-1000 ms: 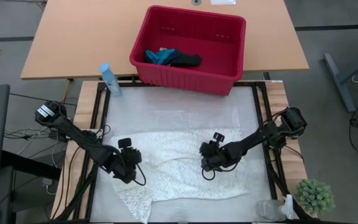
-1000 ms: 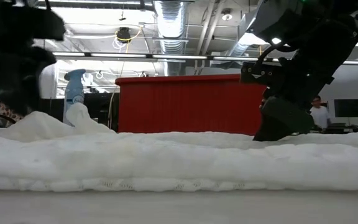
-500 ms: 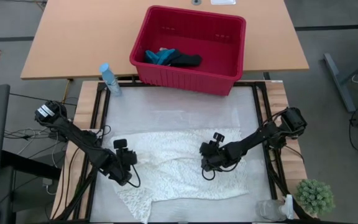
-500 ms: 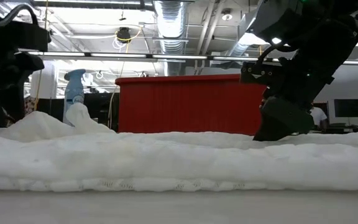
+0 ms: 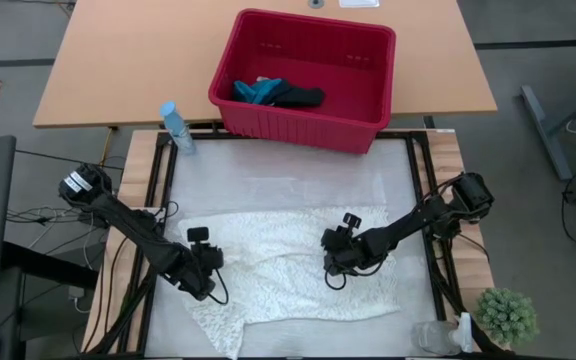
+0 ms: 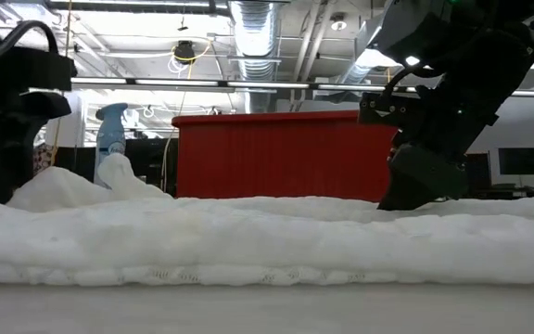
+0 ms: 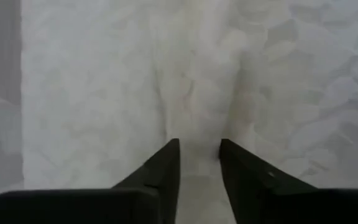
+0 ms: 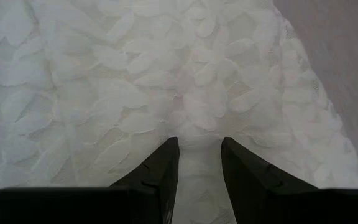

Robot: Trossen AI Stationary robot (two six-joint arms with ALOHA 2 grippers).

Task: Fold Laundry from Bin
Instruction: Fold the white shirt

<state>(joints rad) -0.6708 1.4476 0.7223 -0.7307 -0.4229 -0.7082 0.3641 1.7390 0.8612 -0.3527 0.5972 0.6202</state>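
The large white lacy cloth (image 5: 288, 270) lies spread on the table, rumpled along its left side. My left gripper (image 5: 211, 268) is down on the cloth's left part and is closing on it, with a raised ridge of cloth between its fingers (image 7: 199, 149). My right gripper (image 5: 334, 262) is down on the cloth's right half and is part open. The red bin (image 5: 298, 125) stands at the table's far edge, with a small teal cloth (image 5: 258, 92) and a dark cloth (image 5: 300, 97) on its floor. My left gripper is closing on a raised ridge of the white cloth (image 7: 197, 127) between its two fingers, close to the cloth's left edge. The fingers slant steeply down from the table's left. The rest of the cloth lies on the table. My right gripper rests on the lacy cloth (image 8: 199, 134) with its two fingers apart, in the cloth's right half. The fingers slant down from the table's right. Around the fingers the cloth lies flat on the table.
A blue spray bottle (image 5: 176, 128) stands at the far left corner. A small green plant (image 5: 506, 315) and a clear container (image 5: 433, 338) stand at the near right corner. Bare table shows between the cloth and the bin.
My left gripper has come down onto the cloth's left part, shifting slightly toward the table's left and near edges. The cloth and my right gripper have kept still.
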